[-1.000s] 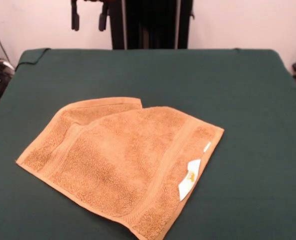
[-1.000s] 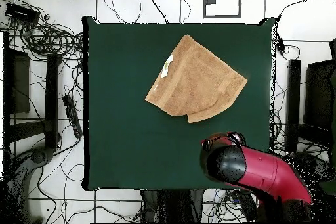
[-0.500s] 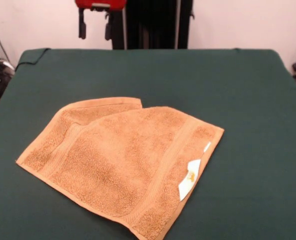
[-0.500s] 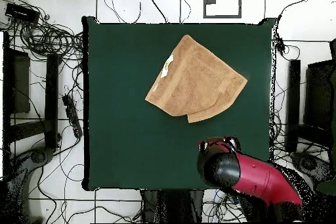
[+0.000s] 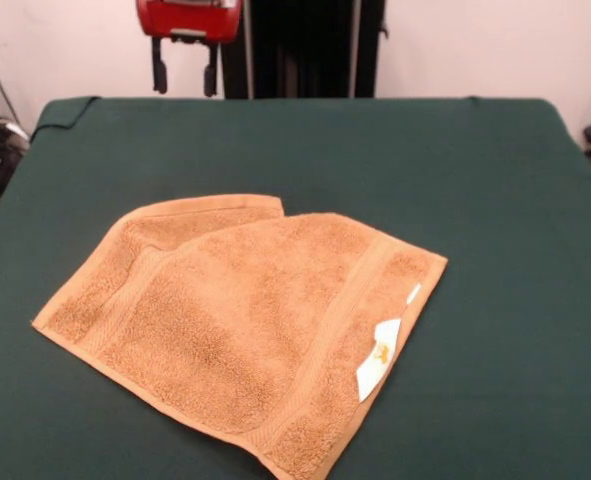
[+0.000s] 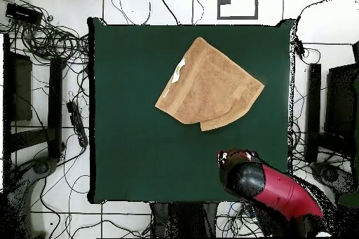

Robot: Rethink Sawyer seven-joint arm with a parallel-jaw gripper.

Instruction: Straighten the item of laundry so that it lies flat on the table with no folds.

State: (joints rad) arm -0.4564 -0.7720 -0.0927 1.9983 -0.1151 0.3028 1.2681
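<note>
With its empty fingers apart above the dark green cloth counter's (image 5: pixel 495 160) far edge, the tool (image 5: pixel 184 68) should pinch the folded orange-tan terry towel's (image 5: pixel 245 320) top-layer corner mid-counter, then pull outward.

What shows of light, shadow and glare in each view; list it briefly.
Front view: even, soft light; the towel casts only a thin shadow at its edges on the table; the white label is the brightest spot, with no glare; the gripper is cut off at the top edge. Overhead view: flat light, the arm's red shell carries a small highlight.
</note>
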